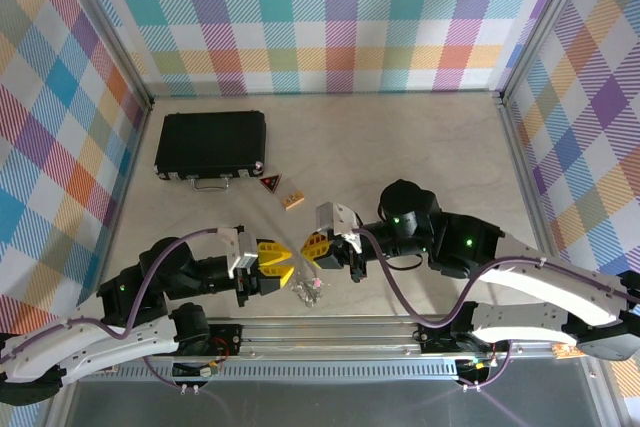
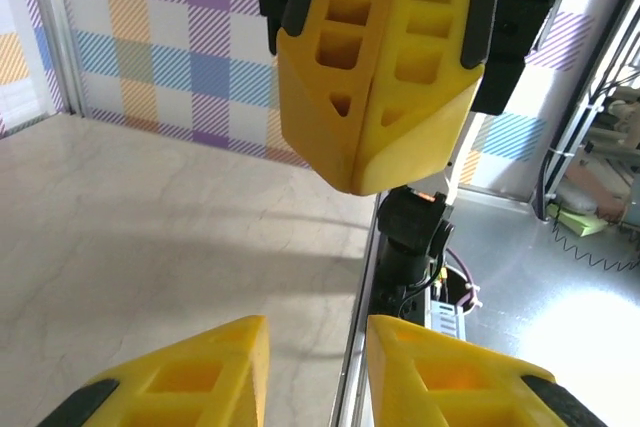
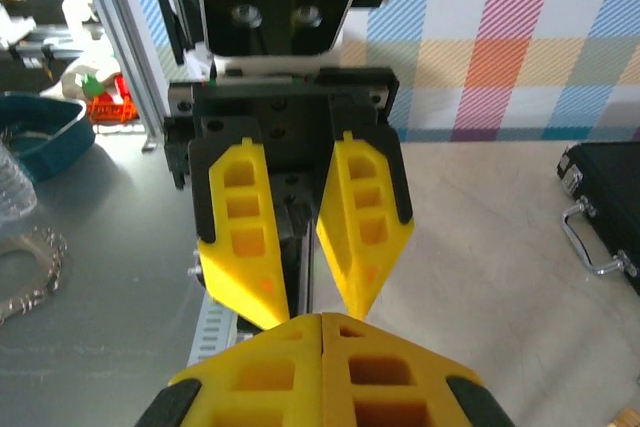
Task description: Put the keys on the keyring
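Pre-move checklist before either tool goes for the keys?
1. Left tool open: ok, jaws apart.
2. Right tool empty: ok, shut, nothing seen in it.
3. Keys located: ok, loose on the table, nearer the bases than both tools, ungripped.
4. Keyring located: cannot tell, too small to pick out.
5. Tools apart: ok, facing tip to tip with a gap.

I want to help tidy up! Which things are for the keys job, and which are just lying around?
For the job:
- keys, on the table just in front of the arms

Just lying about:
- black case
- red-and-black tag
- wooden block
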`<control>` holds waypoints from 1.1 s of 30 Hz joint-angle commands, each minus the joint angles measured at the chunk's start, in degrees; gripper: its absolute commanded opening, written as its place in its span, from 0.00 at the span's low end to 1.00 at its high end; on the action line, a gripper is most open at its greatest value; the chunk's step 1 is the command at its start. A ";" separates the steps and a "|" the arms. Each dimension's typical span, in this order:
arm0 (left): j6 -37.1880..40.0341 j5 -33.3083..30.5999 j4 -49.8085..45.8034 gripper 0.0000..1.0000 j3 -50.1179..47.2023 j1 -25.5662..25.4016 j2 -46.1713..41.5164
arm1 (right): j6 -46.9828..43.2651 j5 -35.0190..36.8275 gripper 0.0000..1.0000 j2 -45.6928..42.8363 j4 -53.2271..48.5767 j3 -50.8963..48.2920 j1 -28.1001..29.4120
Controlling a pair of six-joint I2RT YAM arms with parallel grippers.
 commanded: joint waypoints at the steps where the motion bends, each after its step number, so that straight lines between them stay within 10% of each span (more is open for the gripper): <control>1: 2.14 -1.88 -6.52 0.30 3.72 -0.32 1.59 | -3.54 1.94 0.00 1.31 -11.03 2.24 0.21; 8: -1.63 -13.32 -6.56 0.22 2.17 -0.31 2.56 | 3.08 4.47 0.00 -1.01 -5.88 -4.04 -2.51; 20: -14.89 -30.09 -13.64 0.26 -0.90 3.78 4.78 | 20.59 -1.68 0.45 -0.43 6.90 -18.92 -13.23; 28: -22.85 -6.53 -9.81 0.33 -5.78 30.11 14.16 | 22.37 -0.73 0.51 6.20 9.60 -19.71 -13.84; 33: -23.42 -2.64 -8.37 0.37 -8.54 38.41 20.00 | 22.42 -1.96 0.54 7.10 12.70 -21.71 -14.04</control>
